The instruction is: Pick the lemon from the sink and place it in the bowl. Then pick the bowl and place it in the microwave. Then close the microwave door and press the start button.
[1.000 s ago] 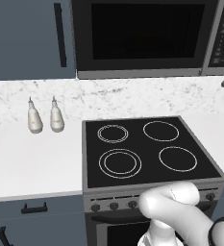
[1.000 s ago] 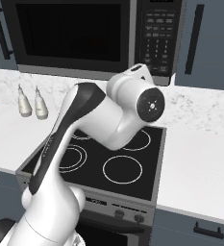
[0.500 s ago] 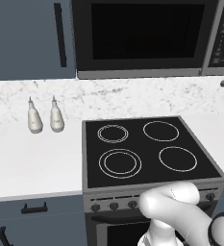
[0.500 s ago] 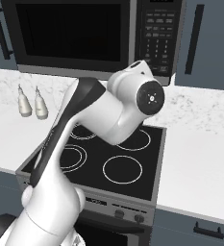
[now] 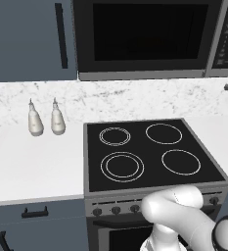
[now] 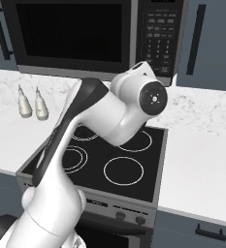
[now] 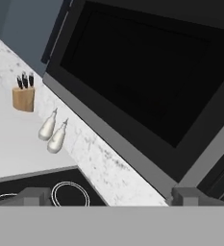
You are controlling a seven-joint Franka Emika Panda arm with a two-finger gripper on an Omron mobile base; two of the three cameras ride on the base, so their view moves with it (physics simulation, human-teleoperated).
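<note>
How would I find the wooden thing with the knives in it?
Start at the big microwave on the wall, then follow the white counter past the two pale bottles. The knife block stands beyond them: a tan wooden box with dark handles sticking out.

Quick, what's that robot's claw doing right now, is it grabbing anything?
Claw: open wide, holding nothing, pointed at the closed microwave door.

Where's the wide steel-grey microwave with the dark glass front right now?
The steel-grey microwave hangs on the wall directly above the black four-ring stove, door closed, with its black keypad strip at the right end.
</note>
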